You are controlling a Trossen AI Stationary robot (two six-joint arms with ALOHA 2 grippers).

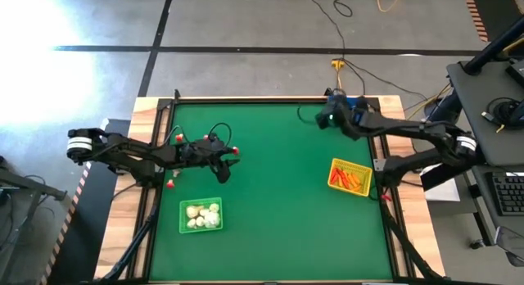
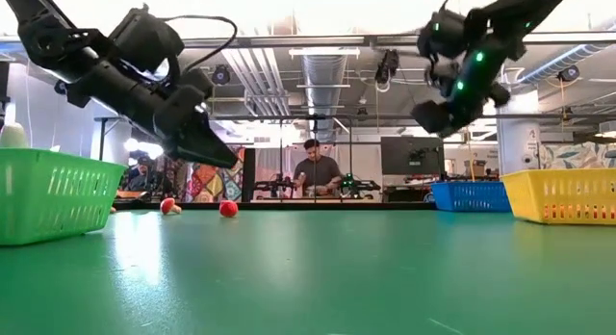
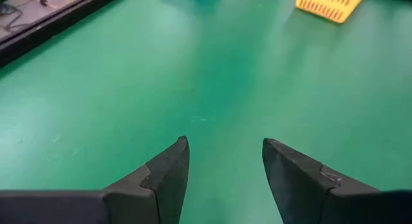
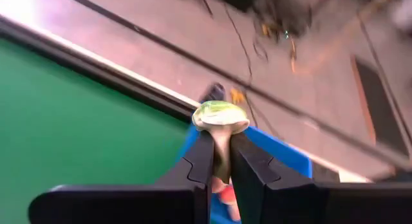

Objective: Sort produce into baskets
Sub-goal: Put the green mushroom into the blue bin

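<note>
My right gripper (image 4: 220, 143) is shut on a small piece of produce with a green-and-white cap (image 4: 221, 116). It hangs over the blue basket (image 4: 283, 156) at the table's far right (image 1: 361, 102). My left gripper (image 3: 225, 150) stands open above bare green table at the left (image 1: 223, 172), with nothing between its fingers. The green basket (image 1: 201, 215) holds whitish bulbs, and the yellow basket (image 1: 350, 177) holds orange sticks. Small red pieces (image 2: 227, 208) lie on the table near my left arm. My right gripper pinches the piece's pale stem (image 4: 222, 156) between its two fingers. The cap sticks out just past the fingertips. The fingers slant down from the table's right side. The piece is lifted clear, above the blue basket.
A red piece (image 4: 225, 192) lies inside the blue basket. More red pieces (image 1: 236, 150) lie scattered around my left arm. The middle of the green table (image 1: 278, 195) is bare. A person (image 2: 315, 171) stands in the room beyond the far edge.
</note>
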